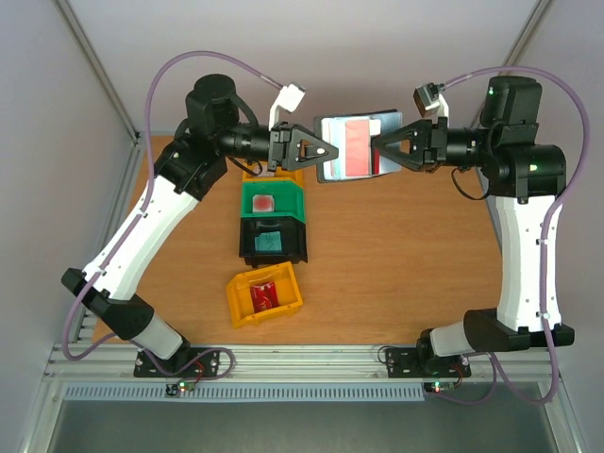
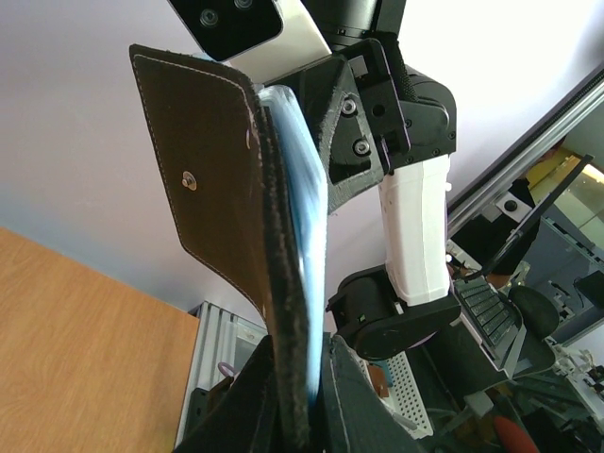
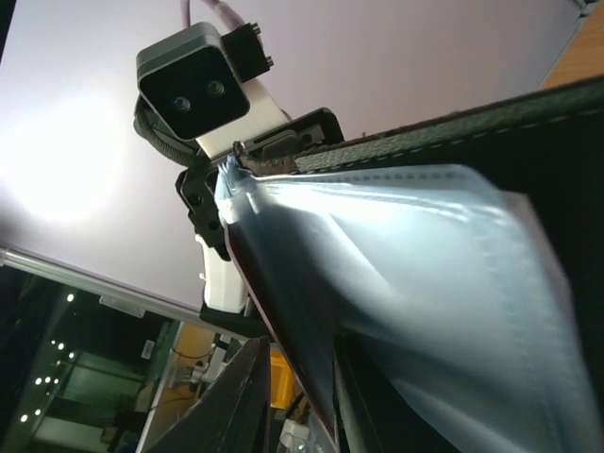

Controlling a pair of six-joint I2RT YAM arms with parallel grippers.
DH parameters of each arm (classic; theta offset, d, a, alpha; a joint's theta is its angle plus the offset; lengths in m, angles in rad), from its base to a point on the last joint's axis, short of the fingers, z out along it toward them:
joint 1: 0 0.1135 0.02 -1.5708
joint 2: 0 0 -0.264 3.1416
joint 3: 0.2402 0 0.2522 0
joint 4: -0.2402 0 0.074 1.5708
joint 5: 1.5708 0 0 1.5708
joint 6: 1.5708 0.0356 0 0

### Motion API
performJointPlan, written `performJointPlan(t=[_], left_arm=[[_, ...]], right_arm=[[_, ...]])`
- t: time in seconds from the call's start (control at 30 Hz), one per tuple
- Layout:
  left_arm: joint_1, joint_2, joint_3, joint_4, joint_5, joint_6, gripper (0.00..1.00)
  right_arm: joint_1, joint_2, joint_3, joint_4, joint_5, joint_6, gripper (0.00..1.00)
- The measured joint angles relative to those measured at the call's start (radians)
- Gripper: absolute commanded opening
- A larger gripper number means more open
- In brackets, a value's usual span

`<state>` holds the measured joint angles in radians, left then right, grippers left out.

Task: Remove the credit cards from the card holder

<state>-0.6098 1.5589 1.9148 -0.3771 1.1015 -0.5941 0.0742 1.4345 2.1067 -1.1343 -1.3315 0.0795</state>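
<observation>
The card holder (image 1: pixel 330 142) hangs open in the air just beyond the green bin (image 1: pixel 247 200) and a little to its right, stretched between the two claws. The left claw (image 1: pixel 330 151) is clenched on the holder's left edge. A red card (image 1: pixel 357 148) lies in a pocket, facing up. The right claw (image 1: pixel 377 151) straddles the clear sleeve at the opposite edge, and I cannot tell whether it is pinching or has let go.

Inside the green bin lies a reddish card (image 1: pixel 263 202). Right against the bin's near side stands the black bin (image 1: pixel 247 247) with a teal card (image 1: pixel 271 242). Nearer again is the tilted yellow bin (image 1: pixel 238 300), holding a second red card (image 1: pixel 264 298).
</observation>
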Motion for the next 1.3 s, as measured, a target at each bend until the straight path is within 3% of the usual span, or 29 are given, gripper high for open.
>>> performJointPlan(t=[0.23,0.47,0.73,1.03,1.2,1.3], left_arm=[[0.000,0.000,0.000,0.000,-0.001,-0.001,0.00],[0.008,-0.002,-0.007,-0.001,-0.005,-0.005,0.00],[0.057,-0.002,-0.059,-0.019,-0.006,0.005,0.00],[0.064,-0.008,-0.097,-0.046,-0.009,0.018,0.00],[0.034,-0.020,-0.167,-0.055,-0.062,0.023,0.00],[-0.043,-0.017,-0.247,-0.051,-0.127,0.009,0.00]], right_arm=[[0.037,-0.007,-0.026,0.062,0.004,0.042,0.01],[0.019,-0.013,-0.024,0.052,0.011,0.013,0.01],[-0.137,-0.041,-0.016,-0.037,0.053,-0.041,0.01],[-0.168,-0.017,0.077,-0.153,0.105,-0.117,0.01],[-0.229,0.029,0.219,-0.237,0.229,-0.141,0.01],[-0.237,0.038,0.245,-0.276,0.289,-0.153,0.01]])
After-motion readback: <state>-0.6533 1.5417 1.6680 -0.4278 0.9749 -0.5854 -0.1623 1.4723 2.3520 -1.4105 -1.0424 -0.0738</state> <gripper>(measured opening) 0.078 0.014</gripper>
